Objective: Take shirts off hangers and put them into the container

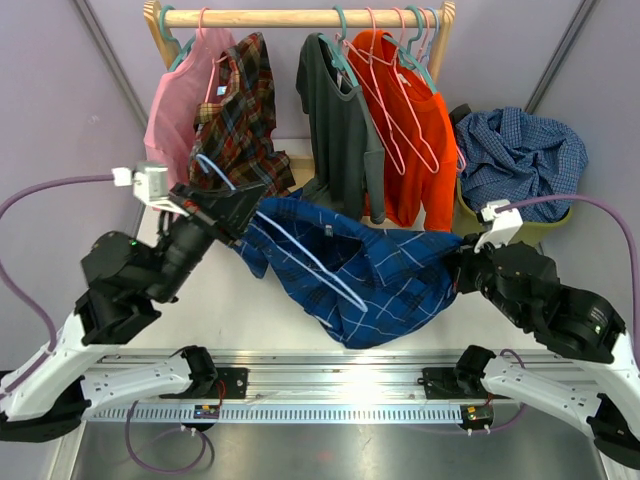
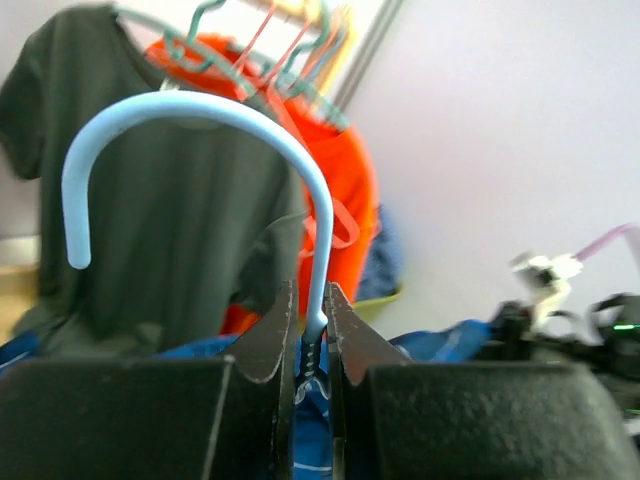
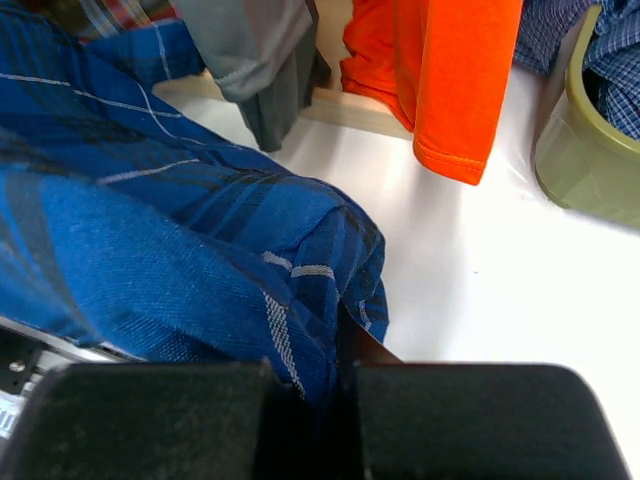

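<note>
While my left gripper (image 2: 310,300) is pinched nearly shut on the neck of the pale blue plastic hanger (image 2: 205,110) and my right gripper (image 1: 463,265) is clamped on a fold of the dark blue plaid shirt (image 1: 375,275), that shirt hangs stretched between them over the near half of the white table (image 1: 260,312), well short of the olive plastic bin (image 1: 545,232) at the far right corner. If I pull apart, I judge the hanger's arm inside could snag the cloth, twisting the neck from my pinch or dragging the fold free.
</note>
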`<state>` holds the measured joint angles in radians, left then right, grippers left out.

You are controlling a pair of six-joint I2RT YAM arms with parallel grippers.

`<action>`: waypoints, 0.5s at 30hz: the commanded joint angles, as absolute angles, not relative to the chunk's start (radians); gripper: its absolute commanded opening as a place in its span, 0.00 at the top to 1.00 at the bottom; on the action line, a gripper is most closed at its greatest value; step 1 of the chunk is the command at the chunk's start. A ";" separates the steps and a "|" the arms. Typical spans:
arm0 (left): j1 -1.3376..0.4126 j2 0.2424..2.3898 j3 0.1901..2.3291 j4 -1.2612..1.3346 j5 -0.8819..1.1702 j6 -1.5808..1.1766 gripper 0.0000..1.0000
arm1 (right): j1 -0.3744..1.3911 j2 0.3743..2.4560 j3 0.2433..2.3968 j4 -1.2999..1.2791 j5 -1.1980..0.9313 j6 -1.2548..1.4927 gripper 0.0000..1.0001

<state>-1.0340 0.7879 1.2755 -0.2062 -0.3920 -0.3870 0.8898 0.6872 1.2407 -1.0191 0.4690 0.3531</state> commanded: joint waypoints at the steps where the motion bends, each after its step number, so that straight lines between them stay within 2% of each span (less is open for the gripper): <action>1: -1.031 0.739 1.252 -0.060 -0.330 -0.466 1.00 | 0.888 0.661 1.261 -0.966 0.460 0.341 1.00; 11: -1.031 0.831 1.031 0.300 0.038 -0.747 1.00 | 0.888 0.844 1.239 -0.977 0.210 0.310 1.00; 15: -1.031 0.828 1.006 0.334 0.058 -0.743 1.00 | 0.888 0.842 1.272 -0.986 0.193 0.298 0.98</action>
<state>-1.0313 0.8612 1.0008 0.1665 -0.0311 -0.6971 0.8894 0.8703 1.2354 -1.0153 0.2432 0.3244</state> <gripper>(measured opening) 0.105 0.023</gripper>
